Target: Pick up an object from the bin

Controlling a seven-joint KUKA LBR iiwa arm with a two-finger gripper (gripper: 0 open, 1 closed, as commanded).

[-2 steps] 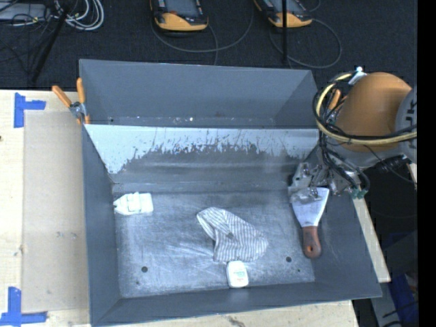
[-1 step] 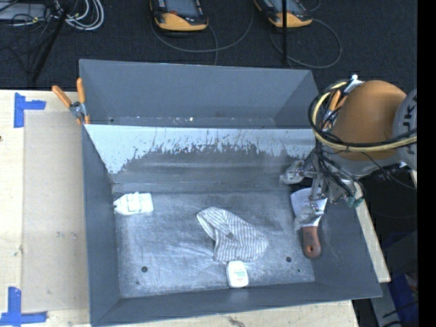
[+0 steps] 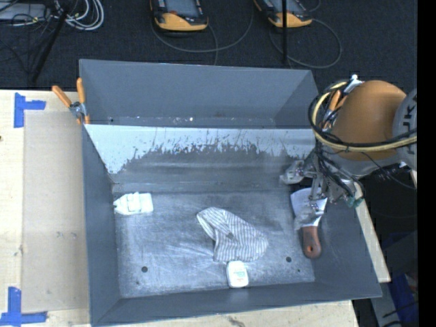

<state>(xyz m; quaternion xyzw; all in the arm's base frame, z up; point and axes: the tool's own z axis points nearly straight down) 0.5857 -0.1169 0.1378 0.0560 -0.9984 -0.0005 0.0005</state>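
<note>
My pincer (spread or pressed together, I cannot tell) hangs at the right of the bin, just above a brown-handled tool.

Well beyond the gripper, along the view's top, lies a dark carpeted floor. Almost straight beyond the gripper sits an orange-and-black handset, and farther to its left a second handset. Thin dark cables loop from both. Farthest left are pale cables in a bundle and a dark stand leg.
</note>
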